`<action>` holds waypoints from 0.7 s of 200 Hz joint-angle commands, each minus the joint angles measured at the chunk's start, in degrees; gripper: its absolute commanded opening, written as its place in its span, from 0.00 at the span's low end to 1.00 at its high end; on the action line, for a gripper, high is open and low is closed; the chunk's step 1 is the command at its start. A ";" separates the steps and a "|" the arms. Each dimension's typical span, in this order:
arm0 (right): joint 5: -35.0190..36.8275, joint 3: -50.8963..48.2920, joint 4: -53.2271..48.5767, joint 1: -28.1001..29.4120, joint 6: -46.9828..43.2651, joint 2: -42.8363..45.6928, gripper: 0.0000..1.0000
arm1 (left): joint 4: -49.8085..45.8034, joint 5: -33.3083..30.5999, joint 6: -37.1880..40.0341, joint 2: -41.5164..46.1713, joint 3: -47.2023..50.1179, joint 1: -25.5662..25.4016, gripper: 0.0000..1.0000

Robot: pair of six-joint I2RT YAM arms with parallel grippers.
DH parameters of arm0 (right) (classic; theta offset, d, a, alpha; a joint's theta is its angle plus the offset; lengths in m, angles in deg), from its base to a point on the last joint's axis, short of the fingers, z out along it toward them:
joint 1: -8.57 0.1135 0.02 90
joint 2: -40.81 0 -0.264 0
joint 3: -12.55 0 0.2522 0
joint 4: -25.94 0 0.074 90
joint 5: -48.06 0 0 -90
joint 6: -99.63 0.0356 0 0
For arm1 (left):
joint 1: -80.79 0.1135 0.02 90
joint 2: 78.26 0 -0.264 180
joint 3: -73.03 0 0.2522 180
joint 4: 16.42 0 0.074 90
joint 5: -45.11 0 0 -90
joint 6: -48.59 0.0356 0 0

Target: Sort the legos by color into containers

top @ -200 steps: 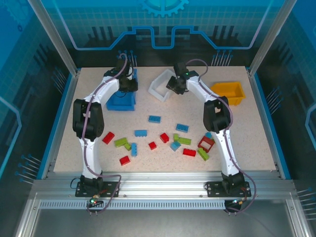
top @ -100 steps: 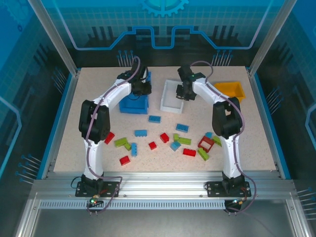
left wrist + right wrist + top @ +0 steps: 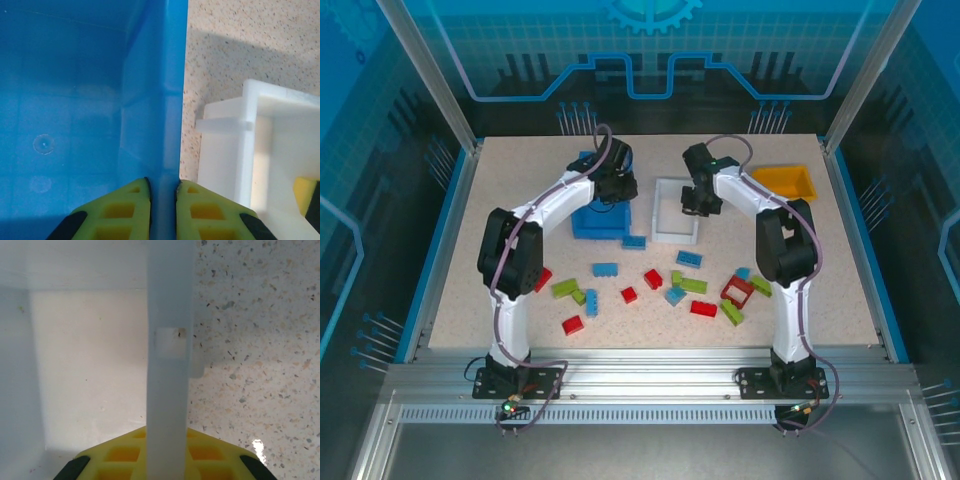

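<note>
Blue bin [image 3: 595, 228], white bin [image 3: 675, 238] dragged nearer legos [image 3: 653, 279].

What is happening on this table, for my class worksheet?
Each arm holds a bin by one wall: the left gripper is shut on the blue bin, the right gripper on the white bin. The orange bin sits at back right. The legos lie unsorted on the table.

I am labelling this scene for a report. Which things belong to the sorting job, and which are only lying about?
Job:
- legos
- blue bin
- white bin
- orange bin

Not of the job:
- table
- frame
Both are fixed, not loose.
</note>
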 commanded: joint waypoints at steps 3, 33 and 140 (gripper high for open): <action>0.75 -1.70 0.32 0.38 -0.90 5.15 0.09 | -1.01 2.03 -6.40 2.14 4.32 -2.17 0.00; 0.18 -2.81 1.09 0.34 -1.12 5.70 0.09 | -1.44 -0.65 -6.42 3.52 5.55 -1.86 0.00; -5.12 13.50 -2.41 2.20 -0.47 -7.50 0.09 | -8.47 -0.79 -0.11 -5.18 -9.55 5.03 0.00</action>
